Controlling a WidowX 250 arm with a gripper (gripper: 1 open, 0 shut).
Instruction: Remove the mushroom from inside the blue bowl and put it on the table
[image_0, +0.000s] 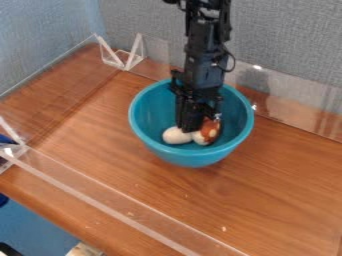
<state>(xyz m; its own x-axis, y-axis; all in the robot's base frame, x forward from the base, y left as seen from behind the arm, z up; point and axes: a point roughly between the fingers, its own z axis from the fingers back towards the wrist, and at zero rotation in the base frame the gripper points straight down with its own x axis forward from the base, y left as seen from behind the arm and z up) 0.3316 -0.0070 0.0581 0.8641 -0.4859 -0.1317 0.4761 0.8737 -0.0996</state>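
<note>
Mushroom (210, 129) first: it is lying inside the blue bowl (151, 143), low down and toward the near side, so it has not reached the bench (80, 120) yet. To the left of the bowl, the bench offers a broad stretch of wood that would do as a place to set it down, though the task names no particular spot. Farther left and behind the bowl, a white bracket (122, 53) stands near the back corner, clear of the likely path.

Within the bowl, the pale stem points left. Just right of it, the dark hand (198, 122) reaches down from above, its fingers pressed together at the mushroom; I cannot tell whether they truly have hold of it, since they are dark and partly hidden. The orange-brown cap sits to the right of the stem.

As I judge it, the reach is done and the grasp is being made. Left to do: make sure of the grip, lift above the bowl's rim, move out beside the bowl and let go on the bench. To the right of the bowl there is more bench, which would serve equally well.
</note>
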